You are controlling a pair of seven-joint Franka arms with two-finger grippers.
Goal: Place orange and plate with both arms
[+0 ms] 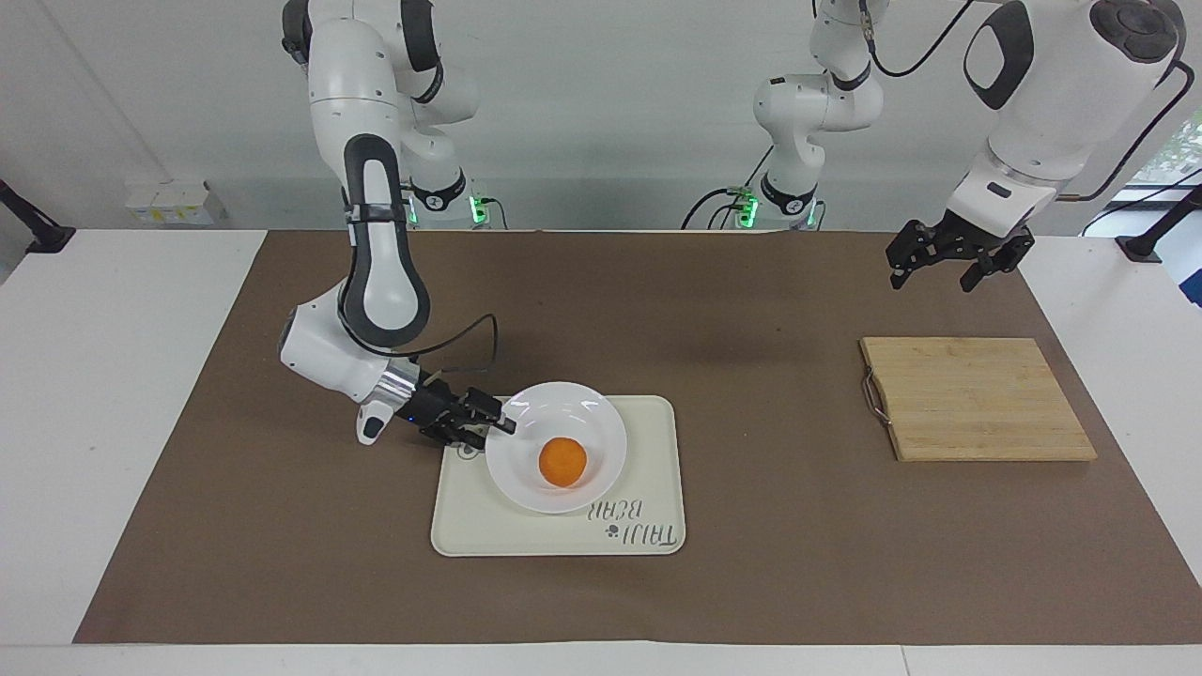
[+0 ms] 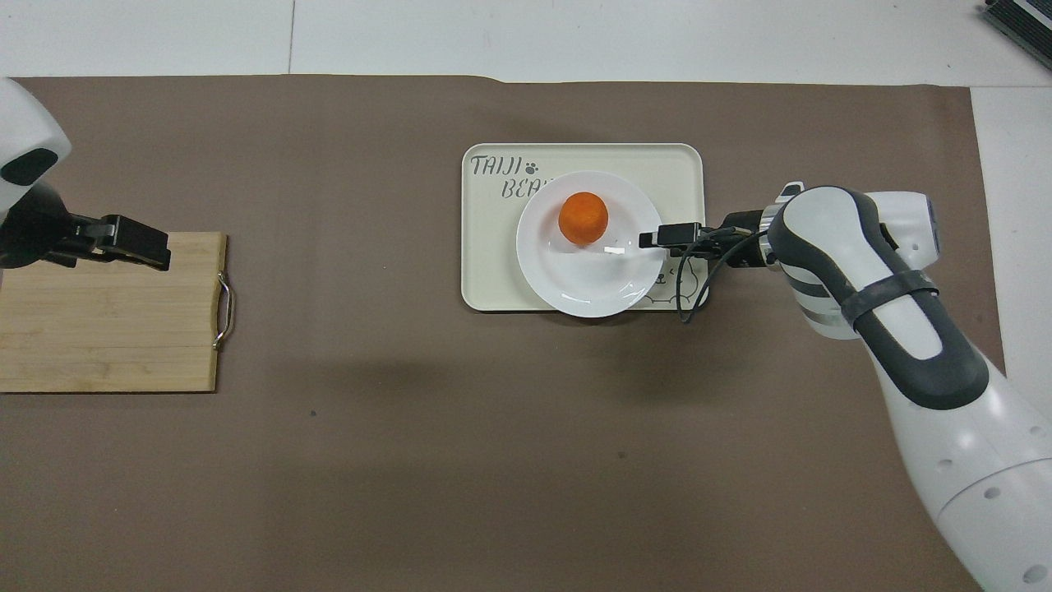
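On brown mat, mid-table: cream tray [image 1: 648, 422], plate [image 1: 601, 427] resting on it, orange [image 1: 562, 462] on plate. Right gripper [image 1: 495, 427] low at plate rim toward right arm's end, jaws parted, nothing held; rim contact unclear. Toward left arm's end: wooden board [image 1: 977, 399]. Left gripper [image 1: 948, 268] waits raised near board, spread wide, empty.
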